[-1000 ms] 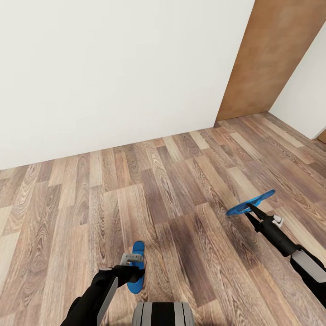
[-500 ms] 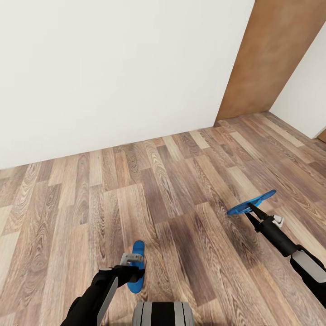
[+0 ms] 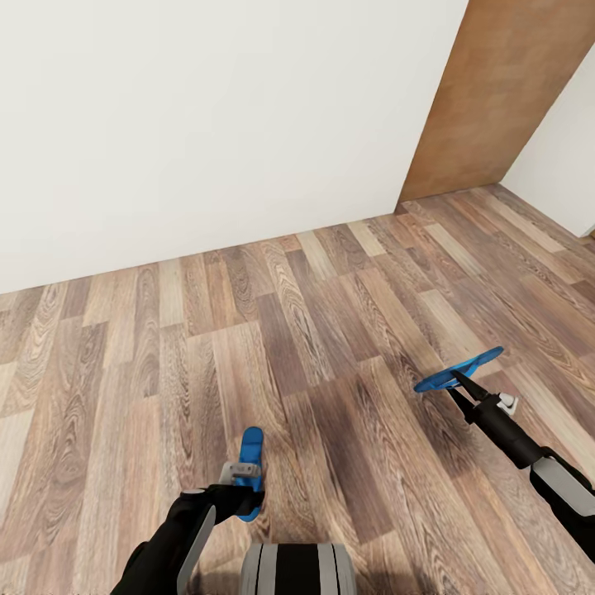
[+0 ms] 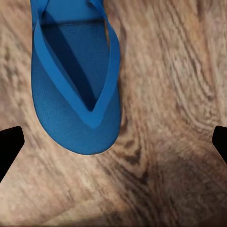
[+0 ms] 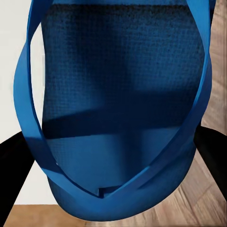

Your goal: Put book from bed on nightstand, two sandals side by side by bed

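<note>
The two sandals, bright blue thin-strapped flip-flops, are judged light and bendy, best pinched at the sole edge or strap. One (image 3: 459, 370) is gripped in the closed right claw (image 3: 456, 382), long axis level, crosswise to it. The other (image 4: 75, 85) lies flat on the wood-plank floor (image 3: 289, 330) under the open left claw (image 4: 113, 142), pointing along its reach.
</note>
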You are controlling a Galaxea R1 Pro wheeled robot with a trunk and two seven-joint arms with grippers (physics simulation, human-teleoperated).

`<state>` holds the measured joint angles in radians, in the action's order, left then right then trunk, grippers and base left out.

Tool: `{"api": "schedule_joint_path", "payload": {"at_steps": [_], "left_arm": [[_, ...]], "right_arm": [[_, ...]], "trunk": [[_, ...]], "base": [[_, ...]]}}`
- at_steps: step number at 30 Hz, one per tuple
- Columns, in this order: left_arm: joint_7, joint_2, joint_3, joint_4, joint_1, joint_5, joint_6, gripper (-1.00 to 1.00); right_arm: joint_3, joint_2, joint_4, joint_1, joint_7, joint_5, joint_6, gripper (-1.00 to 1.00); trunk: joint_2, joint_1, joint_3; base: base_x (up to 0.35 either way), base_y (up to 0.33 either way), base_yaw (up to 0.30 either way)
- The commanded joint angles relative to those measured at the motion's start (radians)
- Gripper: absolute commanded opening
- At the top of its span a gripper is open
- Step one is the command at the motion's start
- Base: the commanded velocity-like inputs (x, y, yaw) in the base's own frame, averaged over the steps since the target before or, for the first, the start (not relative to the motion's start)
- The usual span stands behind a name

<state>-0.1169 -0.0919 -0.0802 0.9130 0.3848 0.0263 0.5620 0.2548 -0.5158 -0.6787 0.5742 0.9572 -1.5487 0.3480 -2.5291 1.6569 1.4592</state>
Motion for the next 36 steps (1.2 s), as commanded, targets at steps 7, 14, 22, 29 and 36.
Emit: {"api": "schedule_joint_path", "payload": {"at_steps": [7,14,22,29,36], "left_arm": [[-0.001,0.0,0.0,0.001,0.0,0.002,0.006,1.0],[-0.001,0.0,0.0,0.001,0.0,0.003,0.006,1.0],[-0.001,0.0,0.0,0.001,0.0,0.003,0.005,1.0],[-0.001,0.0,0.0,0.001,0.0,0.003,0.005,1.0],[-0.001,0.0,0.0,0.001,0.0,0.003,0.004,1.0]], "right_arm": [[0.004,-0.001,0.001,0.001,0.002,-0.011,0.008,-1.0],[0.004,-0.001,0.0,0.001,0.002,-0.011,0.008,-1.0],[0.004,-0.001,-0.001,0.001,0.002,-0.011,0.008,-1.0],[0.004,-0.001,-0.001,0.001,0.002,-0.011,0.008,-1.0],[0.004,-0.001,-0.001,0.001,0.003,-0.011,0.008,-1.0]], "trunk": [[-0.002,0.002,0.024],[-0.002,0.002,0.024],[-0.002,0.002,0.024],[-0.002,0.002,0.024],[-0.002,0.002,0.024]], "base": [[0.0,0.0,0.0],[0.004,0.0,0.0],[0.147,0.0,0.0],[0.112,0.0,0.0],[0.16,0.0,0.0]]}}
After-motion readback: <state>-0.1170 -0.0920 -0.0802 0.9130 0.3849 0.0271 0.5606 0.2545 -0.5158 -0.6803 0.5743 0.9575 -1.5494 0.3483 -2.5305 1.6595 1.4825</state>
